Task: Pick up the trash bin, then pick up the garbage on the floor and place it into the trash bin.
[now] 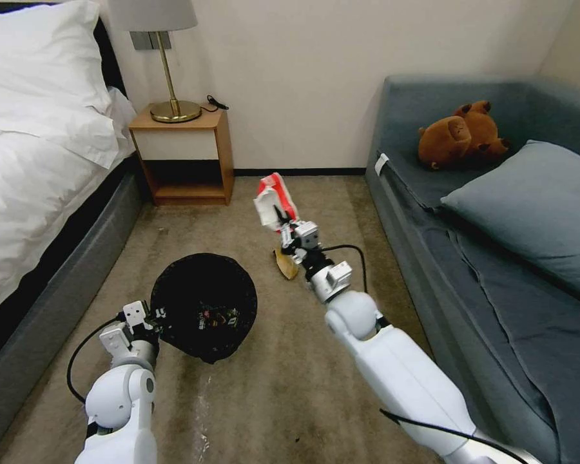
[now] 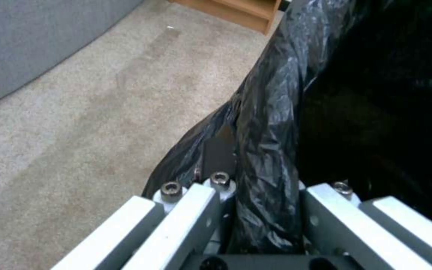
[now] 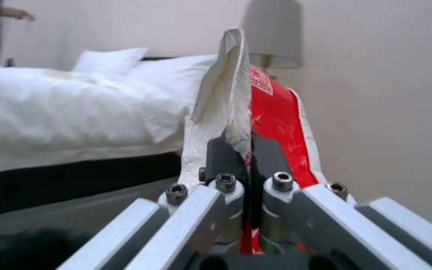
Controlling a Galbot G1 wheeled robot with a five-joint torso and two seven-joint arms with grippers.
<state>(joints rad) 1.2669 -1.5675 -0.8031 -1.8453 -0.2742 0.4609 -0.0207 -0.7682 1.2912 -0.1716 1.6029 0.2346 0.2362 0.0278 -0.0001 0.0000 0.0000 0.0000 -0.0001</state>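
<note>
My left gripper [image 1: 156,317] is clamped on the trash bin [image 1: 203,305] rim, lower left. Right gripper [image 1: 281,222], centre frame, jaws pinching the red-and-white wrapper [image 1: 274,198]. Carry it over the bin mouth before letting go; yellow-brown packet [image 1: 286,263] waits on the carpet.

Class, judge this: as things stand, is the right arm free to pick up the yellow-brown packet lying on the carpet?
Probably not yet. The right tool is shut on the red-and-white wrapper, held above the yellow-brown packet, so it has no free grip. The left tool is shut on the trash bin rim.
</note>
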